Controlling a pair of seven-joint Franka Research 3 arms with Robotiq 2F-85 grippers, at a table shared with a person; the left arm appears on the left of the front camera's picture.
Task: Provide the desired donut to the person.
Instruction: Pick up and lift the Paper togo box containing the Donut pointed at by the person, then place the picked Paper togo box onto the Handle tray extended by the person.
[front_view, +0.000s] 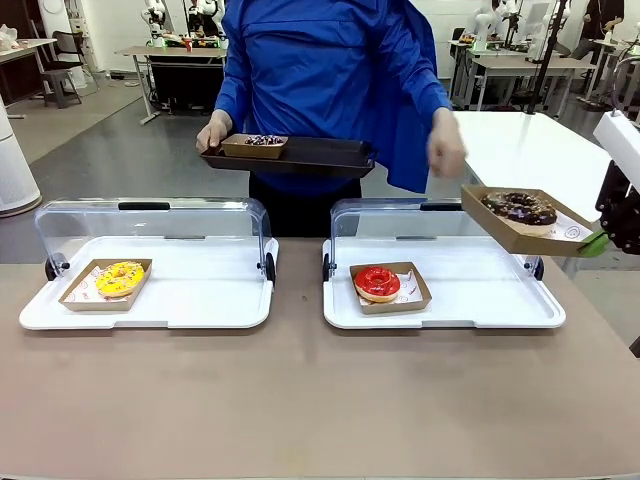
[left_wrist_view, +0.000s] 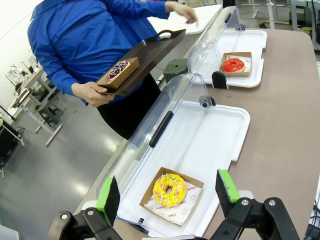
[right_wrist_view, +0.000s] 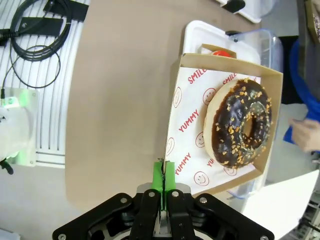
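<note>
The right claw (right_wrist_view: 163, 171) pinches the chocolate donut box (right_wrist_view: 230, 64) by its rim, held up near the person's tray (front_view: 320, 152) for handing over; the left claw (left_wrist_view: 167, 189) hangs wide.

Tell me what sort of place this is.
Probably a lab staged as a donut counter: white display trays with clear lids hold donuts on the table, while workbenches on a bare grey floor stand behind the person.

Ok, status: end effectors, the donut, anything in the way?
Right end effector shut on carton edge, chocolate donut aboard, airborne over right case. Left end effector open facing yellow donut. Person's free hand close by the carton.
</note>
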